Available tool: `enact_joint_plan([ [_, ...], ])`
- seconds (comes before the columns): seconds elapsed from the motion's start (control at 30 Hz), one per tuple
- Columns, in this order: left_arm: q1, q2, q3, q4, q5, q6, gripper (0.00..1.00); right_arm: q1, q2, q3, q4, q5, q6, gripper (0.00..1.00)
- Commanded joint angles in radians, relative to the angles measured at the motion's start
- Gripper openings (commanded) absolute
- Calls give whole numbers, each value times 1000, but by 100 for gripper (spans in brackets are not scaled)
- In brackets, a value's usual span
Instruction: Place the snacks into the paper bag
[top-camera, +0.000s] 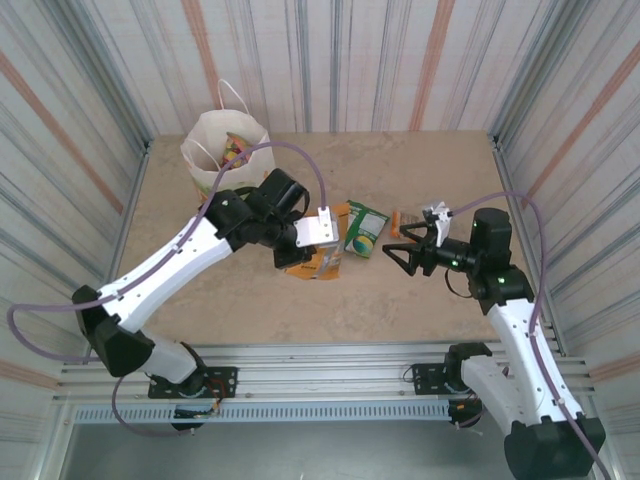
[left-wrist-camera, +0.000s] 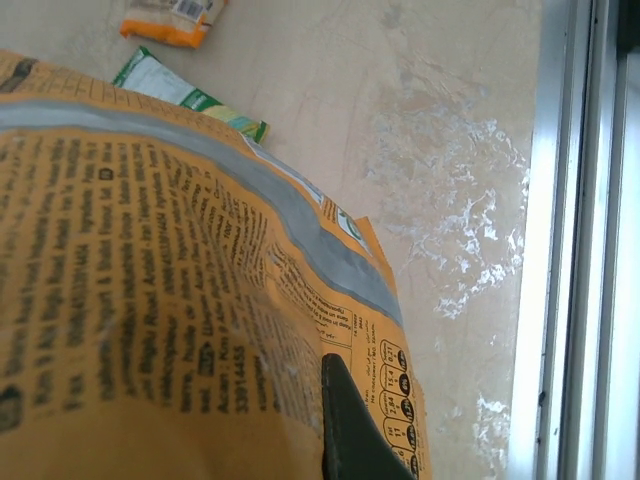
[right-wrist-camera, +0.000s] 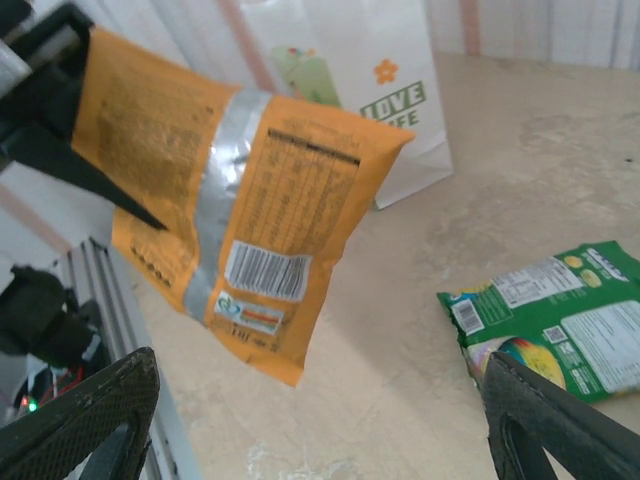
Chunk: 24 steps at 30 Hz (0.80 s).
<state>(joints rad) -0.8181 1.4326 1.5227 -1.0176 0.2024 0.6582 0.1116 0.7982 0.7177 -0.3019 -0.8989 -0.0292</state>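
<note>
Left pincer (top-camera: 308, 258) is clamped tight on an orange packet (top-camera: 322, 262) and holds it up off the bench (top-camera: 420, 300), near the middle. From the left wrist, one dark finger (left-wrist-camera: 350, 430) presses on the packet's printed back (left-wrist-camera: 150, 300). From the right wrist, the packet (right-wrist-camera: 250, 200) hangs tilted, with its barcode near the low end.

The right pincer (top-camera: 395, 250) has its two fingers wide apart with nothing between them (right-wrist-camera: 320, 365). It points at the held packet from the right side.

A green packet (top-camera: 365, 232) lies flat on the bench between the two pincers. A small orange packet (top-camera: 397, 222) lies just to the right of it.

The white paper bag (top-camera: 215, 150) stands upright at the far left corner of the bench. Its top is open, and bright packets show inside.
</note>
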Motion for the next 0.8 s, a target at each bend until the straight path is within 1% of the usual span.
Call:
enact_joint_plan([
  [0.0, -12, -78, -45, 13, -48, 106, 0, 21, 30, -11, -18, -51, -96, 86],
  [0.07, -13, -111, -73, 54, -45, 129, 0, 35, 48, -17, 13, -73, -81, 86],
  [0.2, -13, -186, -130, 179, 40, 147, 0, 85, 74, -33, 116, -121, -21, 87],
  [0.33, -13, -245, -190, 307, 102, 164, 0, 135, 86, -43, 180, -132, -11, 87],
  [0.57, -13, -254, -212, 345, 218, 228, 0, 162, 116, -41, 321, -157, 56, 88],
  [0.67, -13, -253, -231, 378, 246, 224, 0, 178, 137, -26, 351, -199, 68, 87],
  [0.77, -13, -254, -260, 429, 258, 213, 0, 196, 157, -18, 395, -257, 89, 84],
])
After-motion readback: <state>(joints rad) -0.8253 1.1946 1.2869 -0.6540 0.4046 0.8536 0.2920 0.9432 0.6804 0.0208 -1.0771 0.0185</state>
